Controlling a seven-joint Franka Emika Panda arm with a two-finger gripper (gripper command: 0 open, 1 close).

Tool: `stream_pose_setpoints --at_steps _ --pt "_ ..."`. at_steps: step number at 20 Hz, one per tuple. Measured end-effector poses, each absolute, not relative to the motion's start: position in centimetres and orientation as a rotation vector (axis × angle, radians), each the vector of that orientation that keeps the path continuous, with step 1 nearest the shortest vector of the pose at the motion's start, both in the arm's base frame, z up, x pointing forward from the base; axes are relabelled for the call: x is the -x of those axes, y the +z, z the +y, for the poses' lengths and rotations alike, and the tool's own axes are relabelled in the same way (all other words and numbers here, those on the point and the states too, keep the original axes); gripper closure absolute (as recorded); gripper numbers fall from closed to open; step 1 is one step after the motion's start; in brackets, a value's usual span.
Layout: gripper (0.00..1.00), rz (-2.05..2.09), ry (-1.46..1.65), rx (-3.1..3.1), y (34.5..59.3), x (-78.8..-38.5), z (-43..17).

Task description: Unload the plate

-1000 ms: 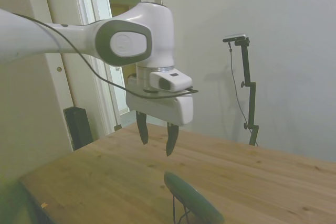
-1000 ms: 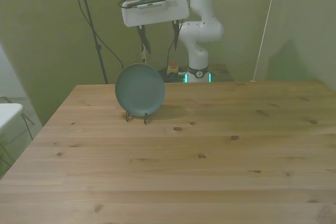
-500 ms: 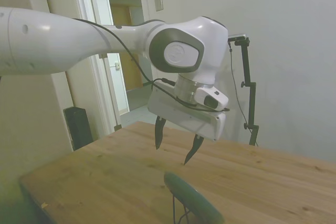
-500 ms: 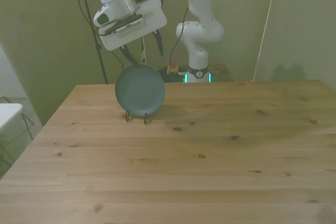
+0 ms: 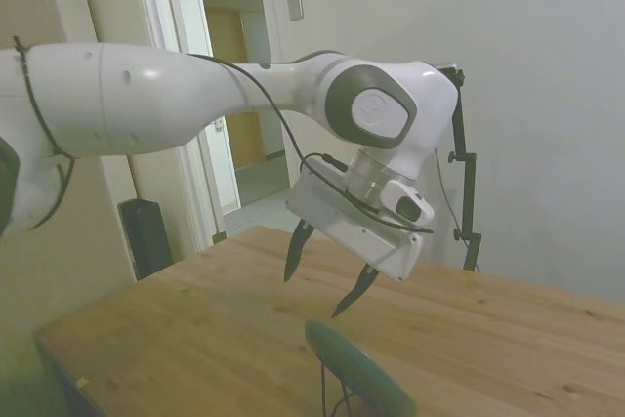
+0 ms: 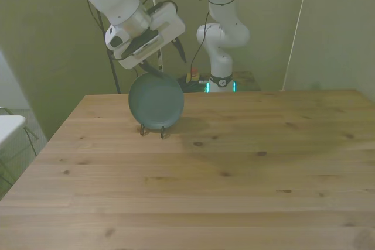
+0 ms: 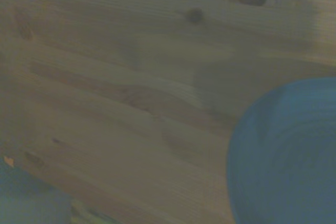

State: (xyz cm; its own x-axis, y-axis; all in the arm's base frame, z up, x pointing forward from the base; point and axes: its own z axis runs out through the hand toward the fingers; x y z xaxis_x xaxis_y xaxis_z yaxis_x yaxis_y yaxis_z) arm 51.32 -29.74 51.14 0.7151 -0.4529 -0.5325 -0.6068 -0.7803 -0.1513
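Note:
The dark green plate stands upright on edge in a thin black wire rack near the table's back, toward the front view's left. From the side, the plate shows edge-on at the bottom of the frame. My gripper hangs tilted just above and behind the plate's top rim, open, with nothing between its fingers. In the side view the gripper sits a little above the plate's upper edge. The wrist view holds a blurred blue-green patch of the plate over the wood.
The wooden table spreads wide toward the camera and the front view's right. A white object sits off the table at the front view's left. A dark box stands on the floor by a doorway beyond the table.
The arm has swung over and tilted. The gripper has come down slightly over the plate's top rim, staying open.

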Motion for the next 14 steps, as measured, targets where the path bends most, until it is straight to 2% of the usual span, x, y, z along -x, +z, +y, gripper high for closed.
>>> stream_pose_setpoints --at_steps 1,2,8,12,14 --pt "0.00 0.858 0.689 2.607 51.0 -51.8 -30.0" --pt "0.00 0.936 0.652 2.608 52.3 -52.4 -30.1" --pt "0.00 0.753 0.782 2.563 52.4 -51.4 -29.9" --pt "0.00 0.596 0.846 2.524 51.3 -51.3 -32.2" --pt "0.00 0.523 0.868 2.518 49.7 -51.5 -33.2"
